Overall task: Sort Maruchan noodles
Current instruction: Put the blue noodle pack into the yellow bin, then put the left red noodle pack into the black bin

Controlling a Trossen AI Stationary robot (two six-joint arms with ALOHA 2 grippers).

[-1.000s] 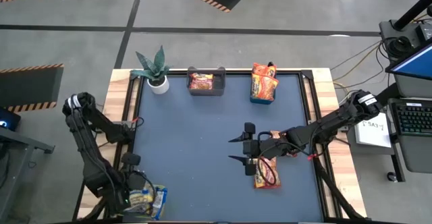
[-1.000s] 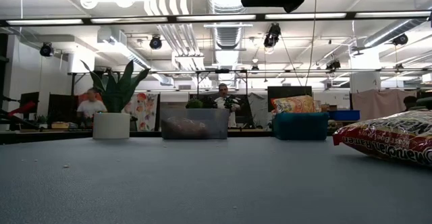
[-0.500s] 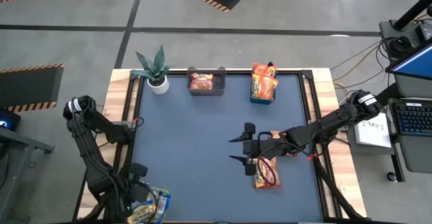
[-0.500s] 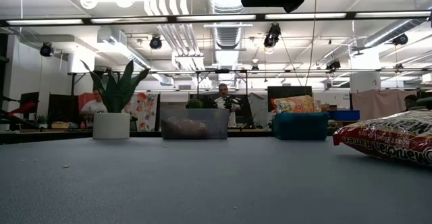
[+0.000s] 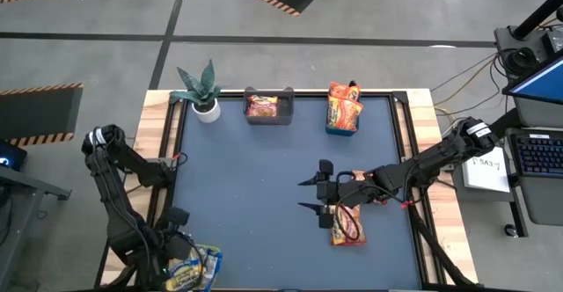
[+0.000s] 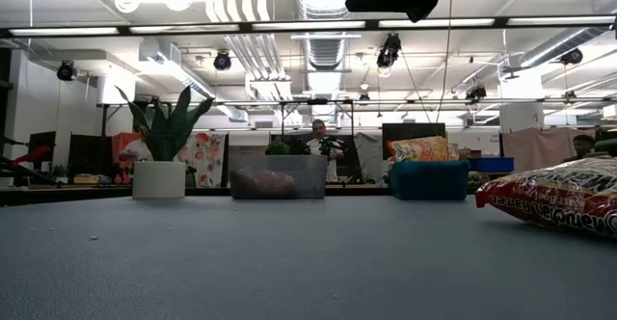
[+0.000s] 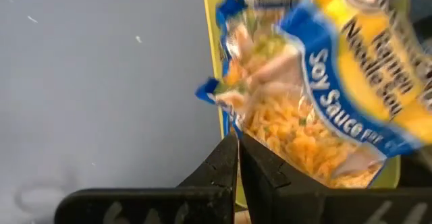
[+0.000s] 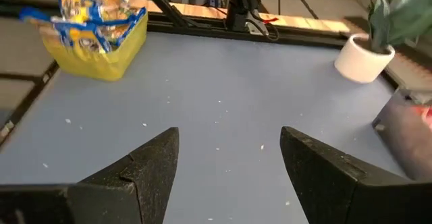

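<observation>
A red-pink Maruchan packet (image 5: 347, 226) lies flat on the blue mat, and it also shows in the low view (image 6: 559, 200). My right gripper (image 5: 310, 195) hovers open beside it, toward the table's left, touching nothing (image 8: 229, 143). Yellow-and-blue packets (image 5: 195, 266) stick out of a yellow bin (image 8: 101, 55) at the near-left corner. My left gripper (image 5: 176, 253) is at that bin, fingers shut (image 7: 237, 143), with a yellow soy-sauce packet (image 7: 324, 116) right beyond the fingertips. My left gripper's shut fingertips stand at the lower edge (image 7: 251, 131) of the yellow packet in the bin, and that packet runs behind one finger. I cannot tell whether they touch or pinch it.
At the far edge stand a potted plant (image 5: 202, 94), a grey bin (image 5: 268, 107) holding a red-pink packet, and a teal bin (image 5: 343, 107) with orange packets. The mat's middle (image 5: 255, 186) is bare. People show in the room behind (image 6: 318, 142).
My left gripper has moved a little toward the table's near edge, closer over the yellow bin, and the yellow packets there have shifted with it. The right arm and the red-pink packet have kept still.
</observation>
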